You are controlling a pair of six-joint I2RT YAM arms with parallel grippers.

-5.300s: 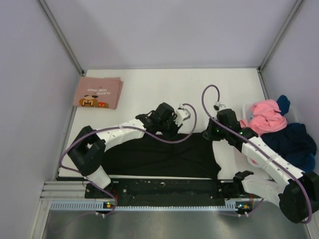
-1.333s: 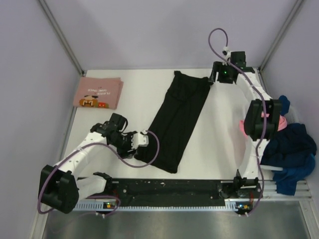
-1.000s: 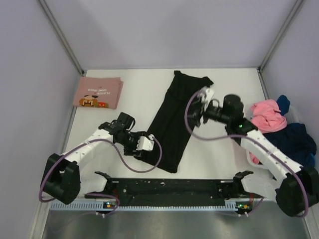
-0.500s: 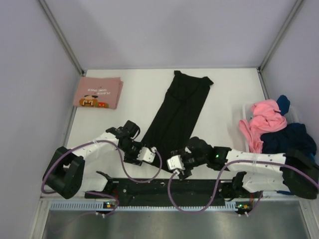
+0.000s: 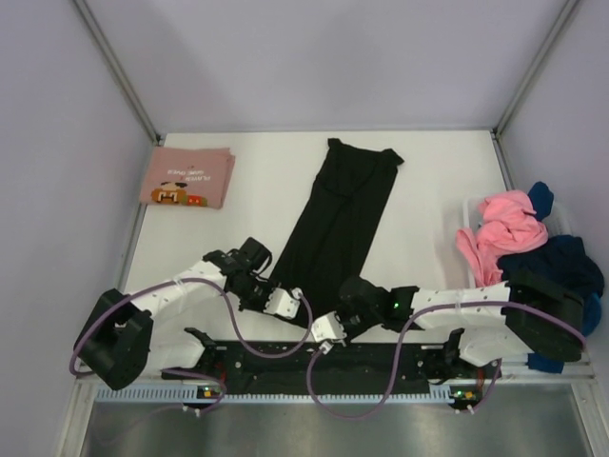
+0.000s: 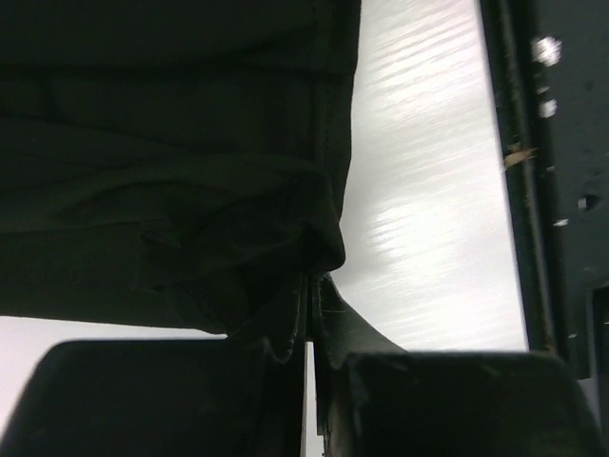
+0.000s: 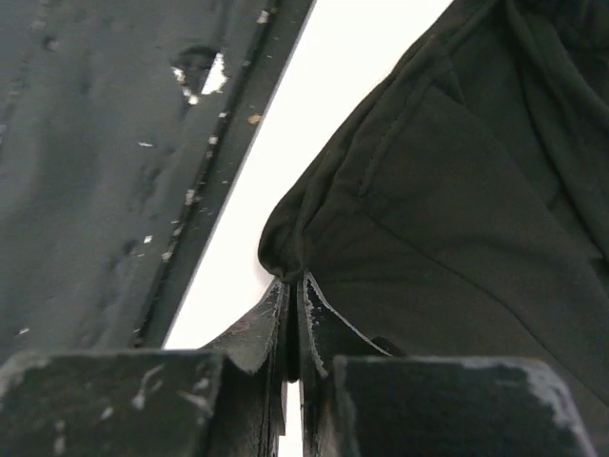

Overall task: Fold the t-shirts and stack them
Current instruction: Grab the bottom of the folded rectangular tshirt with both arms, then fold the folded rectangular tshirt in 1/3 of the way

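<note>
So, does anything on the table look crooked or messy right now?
The black t-shirt, folded into a long strip, lies diagonally across the table, and its near end is bunched where the left gripper and right gripper pinch it. The loose shirts on the right are a heap.

top: bright, even, sharp | wrists: dim, near edge blurred, table glare
</note>
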